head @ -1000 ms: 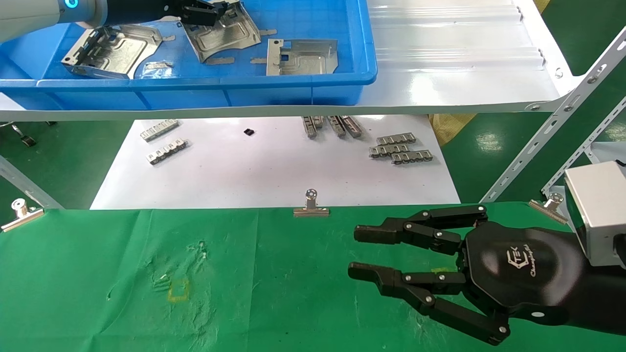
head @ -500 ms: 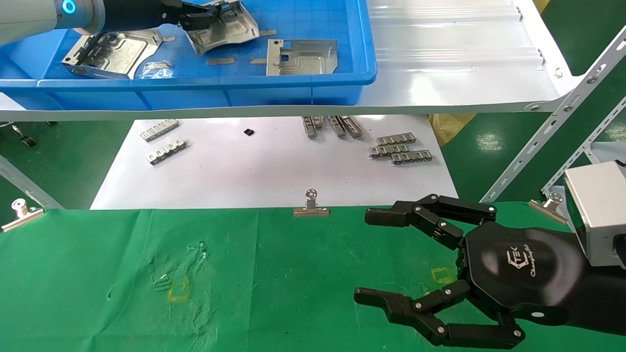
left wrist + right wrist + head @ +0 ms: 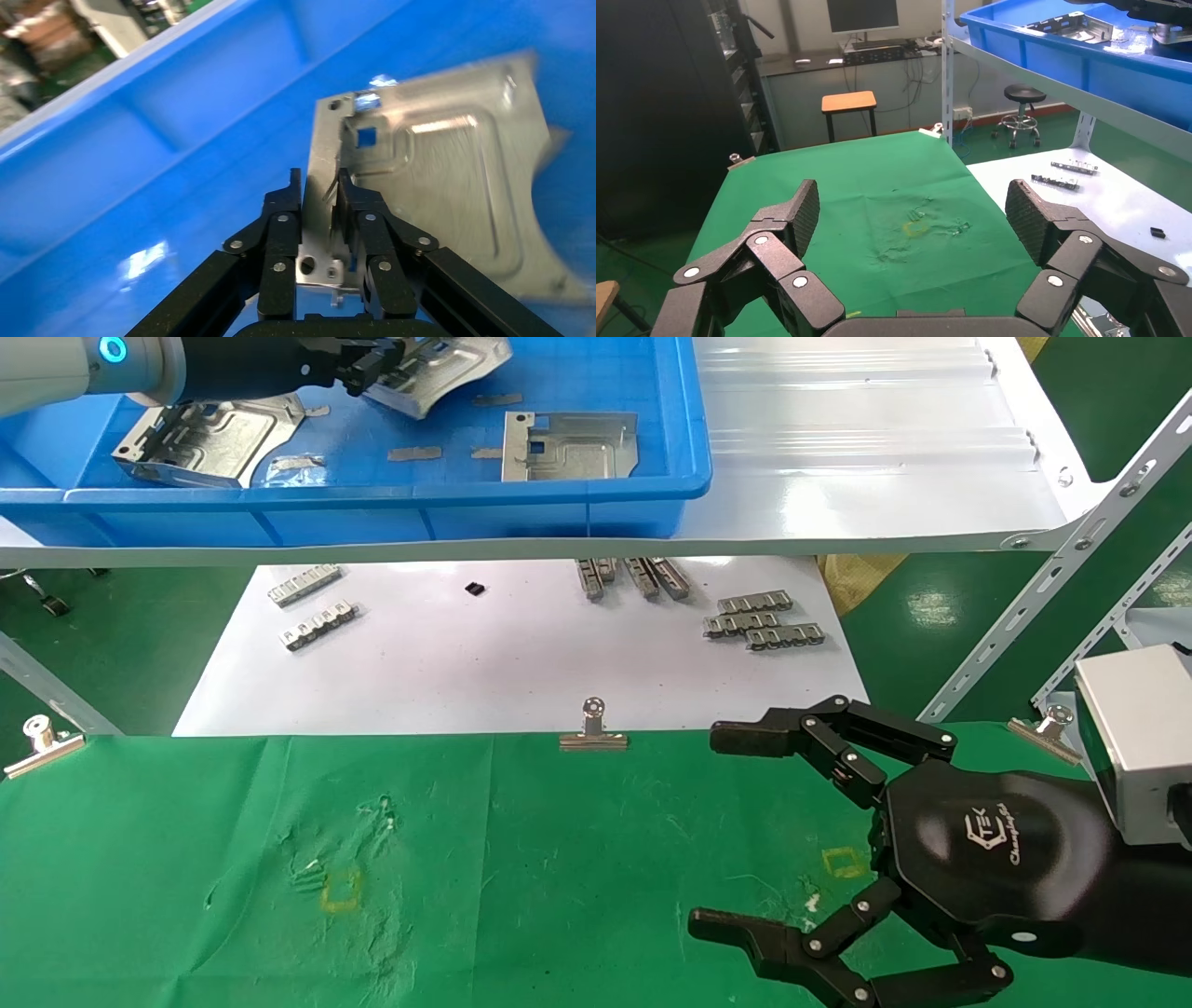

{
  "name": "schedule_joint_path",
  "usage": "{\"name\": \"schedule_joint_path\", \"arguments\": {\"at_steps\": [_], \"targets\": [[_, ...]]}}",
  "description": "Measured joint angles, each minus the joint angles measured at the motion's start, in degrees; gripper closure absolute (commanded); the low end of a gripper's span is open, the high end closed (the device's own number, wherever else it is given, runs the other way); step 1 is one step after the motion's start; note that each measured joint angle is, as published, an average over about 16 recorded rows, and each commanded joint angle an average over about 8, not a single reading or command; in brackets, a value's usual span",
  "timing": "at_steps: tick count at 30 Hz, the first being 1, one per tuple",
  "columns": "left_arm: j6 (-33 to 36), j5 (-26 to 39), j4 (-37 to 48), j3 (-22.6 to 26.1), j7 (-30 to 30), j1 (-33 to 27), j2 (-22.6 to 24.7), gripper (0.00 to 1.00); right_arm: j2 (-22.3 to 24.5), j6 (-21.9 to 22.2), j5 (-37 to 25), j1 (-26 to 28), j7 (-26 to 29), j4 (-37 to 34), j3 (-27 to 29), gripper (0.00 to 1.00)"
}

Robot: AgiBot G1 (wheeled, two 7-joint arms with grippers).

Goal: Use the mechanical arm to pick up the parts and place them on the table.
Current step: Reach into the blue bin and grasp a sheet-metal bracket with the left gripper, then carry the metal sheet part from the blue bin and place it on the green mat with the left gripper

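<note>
My left gripper [image 3: 372, 360] is inside the blue bin [image 3: 391, 509] on the white shelf, shut on the rim of a shiny stamped metal part [image 3: 447, 370] and holding it tilted. In the left wrist view my left gripper [image 3: 320, 186] pinches the part's [image 3: 436, 175] folded edge. Two more parts lie in the bin, one on the left [image 3: 209, 439] and one on the right [image 3: 568, 447]. My right gripper [image 3: 722, 831] hovers wide open and empty over the green-cloth table [image 3: 512, 859]; it also shows in the right wrist view [image 3: 912, 217].
A white sheet [image 3: 521, 654] below the shelf holds several small ridged strips [image 3: 764, 621]. Binder clips [image 3: 592, 728] pin the cloth's far edge. Yellow square marks [image 3: 340, 889] sit on the cloth. A slanted shelf strut [image 3: 1052, 570] stands at the right.
My left gripper has closed on the part in the bin. My right gripper's fingers have spread from nearly closed to wide open.
</note>
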Motion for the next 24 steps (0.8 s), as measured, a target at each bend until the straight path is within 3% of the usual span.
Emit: {"name": "schedule_joint_path", "arguments": {"at_steps": [7,24], "targets": [[8.69,-1.84,-1.34,-1.24,0.51,-1.36,-2.40,1.00,0.00,0.00,0.00,0.00,0.00,0.00,0.00,0.00],[40.33,-8.50,-6.82,-4.68,9.77,-1.01,-11.07,1.00,0.00,0.00,0.00,0.00,0.00,0.00,0.00,0.00]]}}
